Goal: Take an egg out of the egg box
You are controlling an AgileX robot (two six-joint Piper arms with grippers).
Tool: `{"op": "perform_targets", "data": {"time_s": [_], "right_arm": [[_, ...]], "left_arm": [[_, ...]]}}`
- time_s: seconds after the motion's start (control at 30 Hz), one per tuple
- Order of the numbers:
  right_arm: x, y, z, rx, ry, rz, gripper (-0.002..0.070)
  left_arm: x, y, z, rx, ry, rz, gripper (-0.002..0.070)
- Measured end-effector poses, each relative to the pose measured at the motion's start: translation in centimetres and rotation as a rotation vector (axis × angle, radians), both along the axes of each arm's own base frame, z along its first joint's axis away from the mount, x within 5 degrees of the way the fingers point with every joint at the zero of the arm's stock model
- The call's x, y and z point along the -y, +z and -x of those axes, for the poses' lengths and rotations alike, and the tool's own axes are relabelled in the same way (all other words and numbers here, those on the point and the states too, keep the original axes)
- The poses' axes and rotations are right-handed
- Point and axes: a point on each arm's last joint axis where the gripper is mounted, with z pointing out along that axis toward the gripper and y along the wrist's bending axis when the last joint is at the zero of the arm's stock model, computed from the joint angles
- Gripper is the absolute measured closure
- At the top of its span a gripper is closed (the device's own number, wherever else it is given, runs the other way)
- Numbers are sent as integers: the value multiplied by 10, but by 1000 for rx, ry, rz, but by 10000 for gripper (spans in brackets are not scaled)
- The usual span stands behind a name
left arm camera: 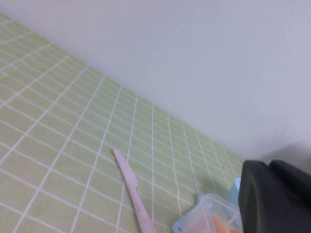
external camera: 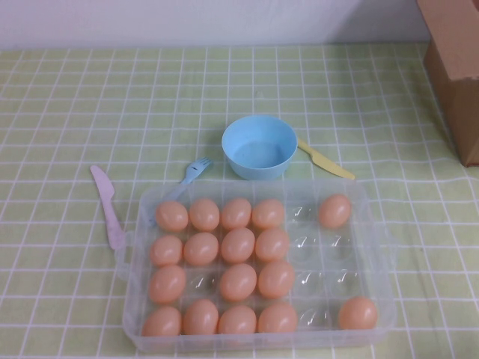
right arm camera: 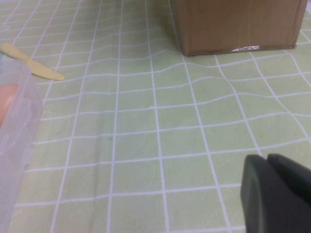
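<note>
Neither set of jaws is showing enough to tell how far open it is or whether it is holding anything: the left gripper [left arm camera: 274, 196] is appearing only as a dark block at the edge of the left wrist view, and the right gripper [right arm camera: 277, 194] likewise in the right wrist view. Both are staying outside the high view. The left gripper is hanging above the table beside the box's left side, and the right gripper is hanging over bare cloth off the box's right side.

Nearest the robot, the clear plastic egg box [external camera: 133, 314] is sitting lidless on the green checked tablecloth [external camera: 60, 105]. Brown eggs [external camera: 237, 244] are filling most of its four left columns, with one cell in the third row's second column lying empty. In the two right columns only two eggs are resting: one in the near right corner [external camera: 357, 313] and one in the far right corner [external camera: 334, 211].

Just left of the box, a pink plastic knife [external camera: 107, 206] is lying on the cloth. A light blue plastic fork [external camera: 191, 176] is lying at the box's far left edge. Beyond the box, a light blue bowl [external camera: 259, 146] is standing upright, and a yellow plastic knife [external camera: 324, 159] is lying just to its right. At the far right, a brown cardboard box [external camera: 456, 75] is standing.
</note>
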Motion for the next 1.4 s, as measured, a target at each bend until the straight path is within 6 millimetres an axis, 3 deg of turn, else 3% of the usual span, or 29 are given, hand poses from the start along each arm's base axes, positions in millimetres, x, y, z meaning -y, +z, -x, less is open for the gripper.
{"op": "perform_targets", "data": {"time_s": [0.23, 0.4, 0.6, 0.77, 0.93, 1.17, 1.4], "right_arm": [[0, 0, 0, 0, 0, 0, 694], [0, 0, 0, 0, 0, 0, 694], [0, 0, 0, 0, 0, 0, 694], [0, 0, 0, 0, 0, 0, 694], [0, 0, 0, 0, 0, 0, 694], [0, 0, 0, 0, 0, 0, 694], [0, 0, 0, 0, 0, 0, 694]], "left_arm": [[5, 3, 2, -55, -63, 77, 679], [18, 40, 8, -181, -210, -117, 680], [19, 81, -8, -423, -301, -415, 679], [20, 109, -41, -616, -397, -583, 679], [29, 124, -81, -756, -531, -673, 680], [85, 126, -134, -817, -772, -882, 679], [139, 100, -174, -927, -917, -989, 679]]}}
